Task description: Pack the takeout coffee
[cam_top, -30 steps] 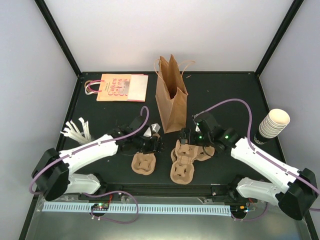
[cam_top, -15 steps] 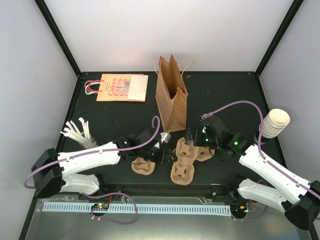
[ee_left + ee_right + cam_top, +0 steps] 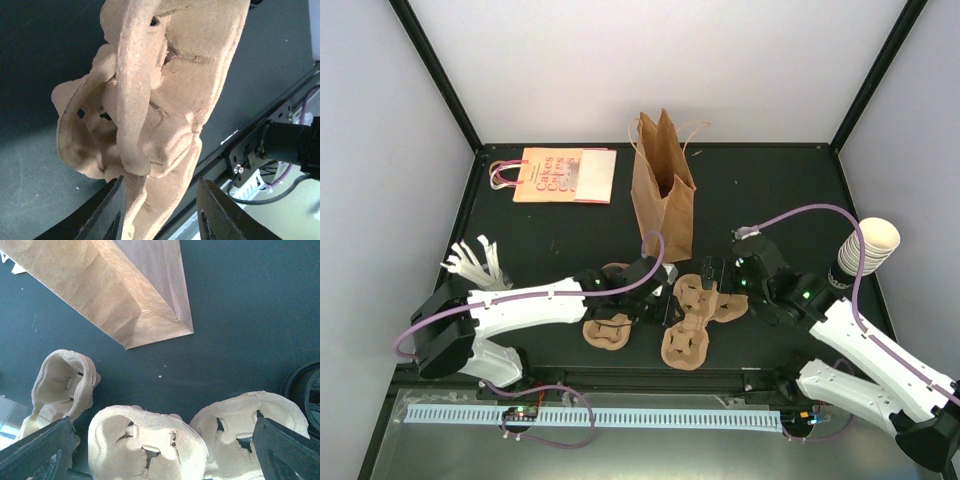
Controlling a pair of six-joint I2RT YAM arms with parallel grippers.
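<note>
Dark matting covers the table (image 3: 770, 190), with the brown paper bag (image 3: 663, 195) stood upright at its middle and the four-cup pulp tray (image 3: 692, 318) lying just before it. Over the last second the left gripper (image 3: 658, 303) has been carried rightward, past the smaller tray (image 3: 607, 328), and its jaws have been narrowed about the larger tray's edge. A gap is seen beside one finger (image 3: 212, 210), so nothing is clamped yet. The right gripper (image 3: 717, 275) has been drawn back slightly and is held wide and empty over the tray. The takeout coffee is made out in no view; a dark round rim (image 3: 305, 390) beside the tray may be its lid. Packing proper is judged not begun: the tray is being secured first.
</note>
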